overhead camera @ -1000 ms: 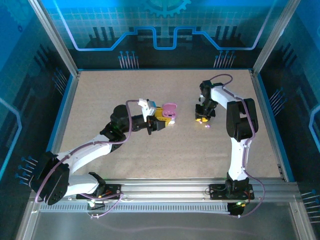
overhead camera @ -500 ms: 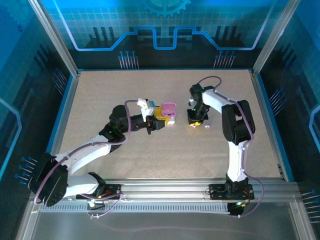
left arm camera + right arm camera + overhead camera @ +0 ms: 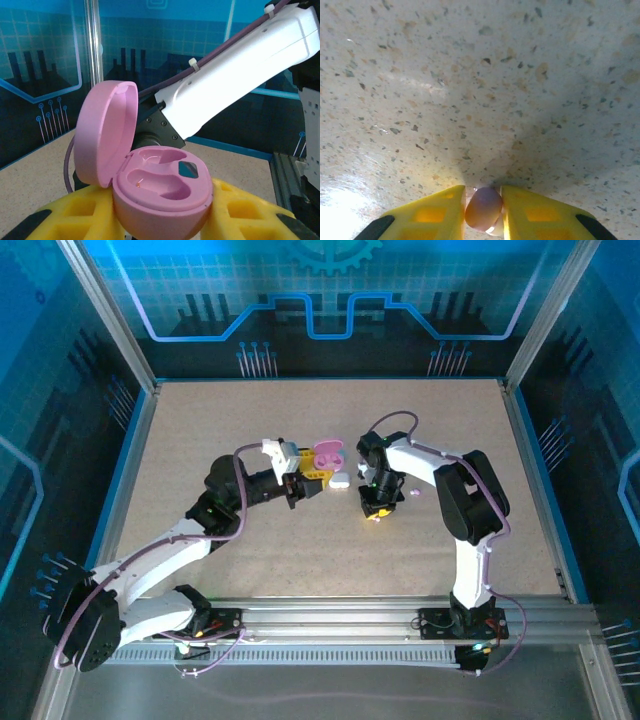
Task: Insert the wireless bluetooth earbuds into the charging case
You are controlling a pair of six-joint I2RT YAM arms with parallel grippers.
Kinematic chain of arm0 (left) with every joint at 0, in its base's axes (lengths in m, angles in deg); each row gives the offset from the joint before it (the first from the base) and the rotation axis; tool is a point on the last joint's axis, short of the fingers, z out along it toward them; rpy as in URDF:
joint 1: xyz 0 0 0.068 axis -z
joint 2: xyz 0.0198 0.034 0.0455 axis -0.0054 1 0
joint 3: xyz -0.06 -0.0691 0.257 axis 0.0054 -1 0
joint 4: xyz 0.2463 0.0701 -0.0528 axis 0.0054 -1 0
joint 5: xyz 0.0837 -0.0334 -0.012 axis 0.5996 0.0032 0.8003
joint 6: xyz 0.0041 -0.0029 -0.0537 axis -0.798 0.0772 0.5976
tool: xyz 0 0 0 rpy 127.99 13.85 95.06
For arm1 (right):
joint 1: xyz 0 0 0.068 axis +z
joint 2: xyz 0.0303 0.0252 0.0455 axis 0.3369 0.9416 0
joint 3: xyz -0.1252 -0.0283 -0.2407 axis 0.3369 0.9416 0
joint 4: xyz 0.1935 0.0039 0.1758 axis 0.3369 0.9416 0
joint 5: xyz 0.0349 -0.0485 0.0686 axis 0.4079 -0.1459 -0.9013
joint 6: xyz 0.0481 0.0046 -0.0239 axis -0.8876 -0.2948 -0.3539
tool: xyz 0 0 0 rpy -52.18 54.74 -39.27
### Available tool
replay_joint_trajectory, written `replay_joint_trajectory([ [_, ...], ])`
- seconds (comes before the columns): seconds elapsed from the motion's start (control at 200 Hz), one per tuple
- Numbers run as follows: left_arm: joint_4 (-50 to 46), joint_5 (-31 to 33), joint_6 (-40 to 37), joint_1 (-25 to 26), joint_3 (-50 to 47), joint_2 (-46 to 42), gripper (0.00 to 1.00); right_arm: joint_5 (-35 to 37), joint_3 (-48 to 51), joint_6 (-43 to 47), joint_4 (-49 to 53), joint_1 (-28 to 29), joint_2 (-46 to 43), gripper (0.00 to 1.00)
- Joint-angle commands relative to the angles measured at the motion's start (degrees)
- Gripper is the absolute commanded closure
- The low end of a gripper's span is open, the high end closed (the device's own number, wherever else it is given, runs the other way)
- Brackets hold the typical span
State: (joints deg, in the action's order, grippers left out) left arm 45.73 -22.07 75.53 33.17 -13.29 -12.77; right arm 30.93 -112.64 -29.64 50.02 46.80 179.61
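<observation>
While our left gripper (image 3: 159, 222) clamps the open pink charging case (image 3: 160, 182), we see our right gripper (image 3: 483, 197) pinching a tiny purplish earbud (image 3: 483, 210) low over the table (image 3: 470, 75), perhaps touching. Light, slick, hard-shelled: we squeeze its rounded sides gently.

Table top: beige speckled board, two loose items lying on it.
The table (image 3: 200, 420) is a flat, pale beige surface with dark flecks, bounded by a blue lip and metal framing. A white oval pebble-like case (image 3: 340, 481) lies on it near the middle. A tiny pale bud (image 3: 414, 494) lies to the right of that case, apart from it, too small for further detail.
</observation>
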Motion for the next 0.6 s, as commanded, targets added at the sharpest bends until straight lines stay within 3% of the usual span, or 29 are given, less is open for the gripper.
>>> replay_joint_trajectory([
  [0.0,0.5,0.5,-1.2,0.2,-0.7,-1.0,0.67,1.5,0.2,-1.3,1.1,1.0,0.2,0.71],
  [0.18,1.0,0.3,-0.8,0.2,-0.7,-0.6,0.67,-0.1,0.8,-5.3,0.2,0.9,-0.4,0.69],
  [0.595,1.4,-0.1,-0.2,0.2,-0.7,0.3,0.67,0.4,3.7,-13.5,-1.9,0.8,-1.9,0.75],
])
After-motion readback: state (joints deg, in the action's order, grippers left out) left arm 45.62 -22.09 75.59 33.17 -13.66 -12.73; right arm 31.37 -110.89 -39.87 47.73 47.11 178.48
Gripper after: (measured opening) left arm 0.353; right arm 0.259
